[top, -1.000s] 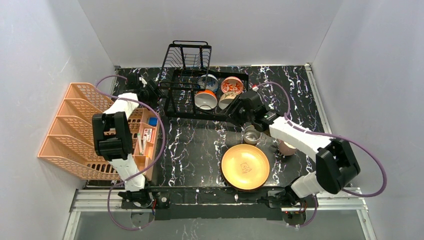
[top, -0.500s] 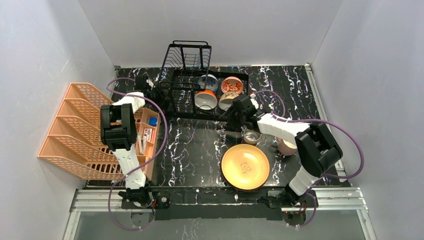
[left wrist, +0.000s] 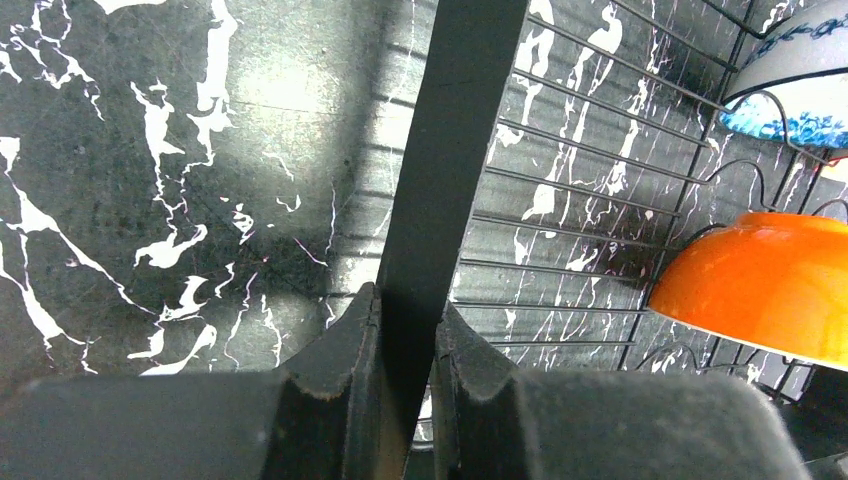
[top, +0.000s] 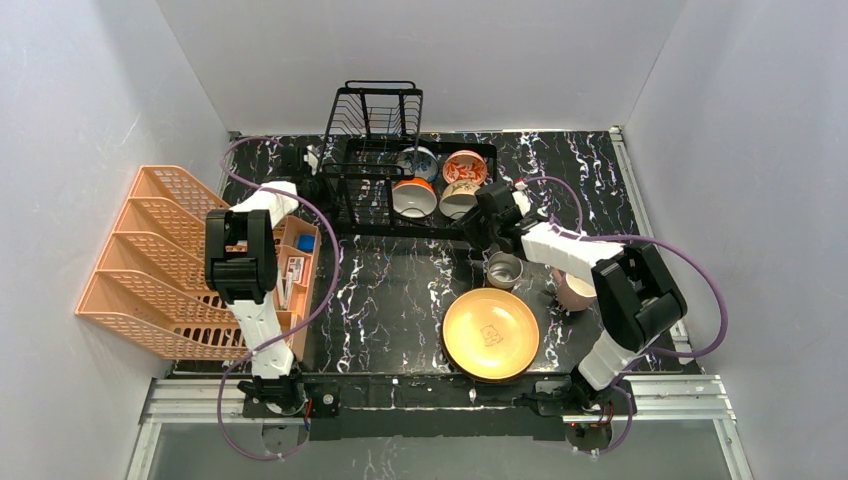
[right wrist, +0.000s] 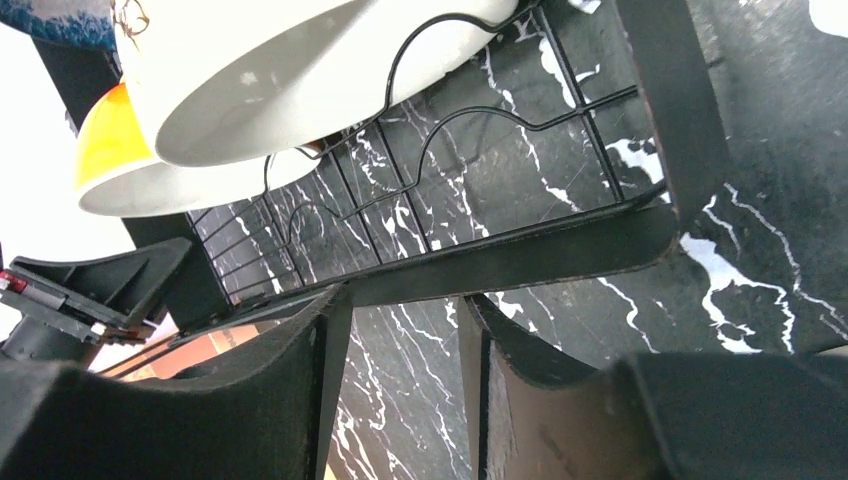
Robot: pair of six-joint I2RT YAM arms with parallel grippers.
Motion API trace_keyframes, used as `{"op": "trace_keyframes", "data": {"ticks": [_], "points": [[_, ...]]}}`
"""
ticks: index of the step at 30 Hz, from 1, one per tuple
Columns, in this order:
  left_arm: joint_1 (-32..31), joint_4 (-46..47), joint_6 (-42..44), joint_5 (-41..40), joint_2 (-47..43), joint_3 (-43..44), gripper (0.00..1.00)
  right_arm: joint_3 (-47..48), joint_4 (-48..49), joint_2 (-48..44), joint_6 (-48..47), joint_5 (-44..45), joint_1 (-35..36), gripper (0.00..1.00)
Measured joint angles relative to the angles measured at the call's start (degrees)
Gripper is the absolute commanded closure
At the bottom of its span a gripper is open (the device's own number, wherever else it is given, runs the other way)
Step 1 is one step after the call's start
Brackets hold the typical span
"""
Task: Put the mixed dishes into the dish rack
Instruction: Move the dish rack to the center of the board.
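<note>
The black wire dish rack (top: 352,190) stands at the back of the table. It holds a blue-patterned bowl (top: 415,162), a red floral bowl (top: 463,167), an orange-sided bowl (top: 411,198) and a white bowl (top: 457,199). My left gripper (top: 318,178) is at the rack's left end, shut on a flat black frame bar (left wrist: 450,150), which runs up between the fingers (left wrist: 405,330). My right gripper (top: 478,225) is open at the rack's front right corner, with the lower frame bar (right wrist: 520,262) crossing just past its tips (right wrist: 400,320). A steel cup (top: 504,270), a yellow plate (top: 490,333) and a pink mug (top: 573,290) sit on the table.
An orange plastic lattice rack (top: 150,260) with a small tray of items (top: 295,270) fills the left side. The upright black wire basket (top: 372,112) rises over the dish rack's left half. White walls close in the back and both sides.
My left gripper moved right to the rack's left end and closed on its frame bar. My right arm folded in toward the rack's front right corner, its jaws narrowing slightly.
</note>
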Motion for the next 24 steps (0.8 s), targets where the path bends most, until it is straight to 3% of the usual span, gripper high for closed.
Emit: {"op": "trace_keyframes", "data": {"ticks": [10, 24], "points": [[-3.32, 0.83, -2.36, -3.3, -3.15, -3.91, 1.0, 0.0, -0.17, 0.09, -1.22, 2.67, -3.74, 0.53], [-14.12, 5.4, -14.4, -10.97, -14.78, -19.02, 1.0, 0.31, -0.59, 1.64, -5.42, 2.43, -12.87, 0.53]]}}
